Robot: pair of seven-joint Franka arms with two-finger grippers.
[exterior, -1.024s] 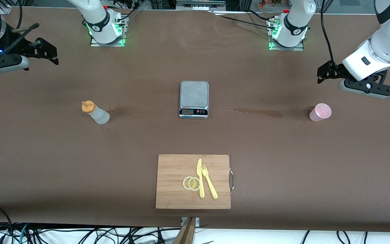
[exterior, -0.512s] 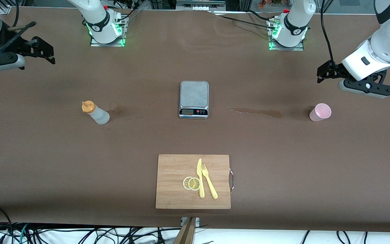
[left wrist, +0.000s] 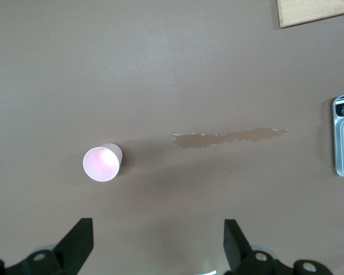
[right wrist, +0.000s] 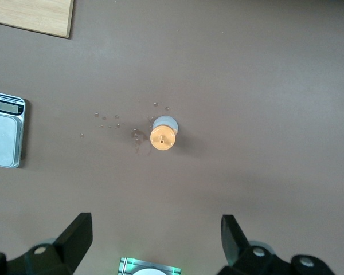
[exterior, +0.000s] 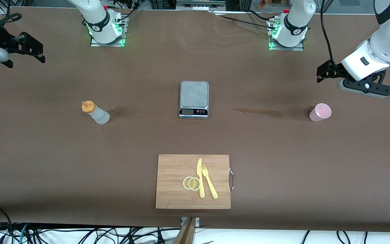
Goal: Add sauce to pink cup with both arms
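The sauce bottle [exterior: 95,113], whitish with an orange cap, stands upright on the brown table toward the right arm's end; the right wrist view looks down on the cap of the sauce bottle [right wrist: 163,136]. The pink cup [exterior: 320,112] stands upright toward the left arm's end and looks empty in the left wrist view of the pink cup [left wrist: 102,163]. My left gripper [exterior: 321,73] hovers open over bare table beside the cup, apart from it [left wrist: 157,232]. My right gripper [exterior: 37,49] hangs open high above the table and the bottle [right wrist: 156,232].
A digital scale [exterior: 194,99] sits mid-table between bottle and cup. A wet streak [exterior: 256,112] lies between scale and cup, and small droplets [right wrist: 106,121] lie by the bottle. A wooden cutting board [exterior: 174,169] with lemon slices, knife and fork lies nearest the camera.
The right gripper has risen a little. The left gripper has barely shifted. Bottle and cup have not moved.
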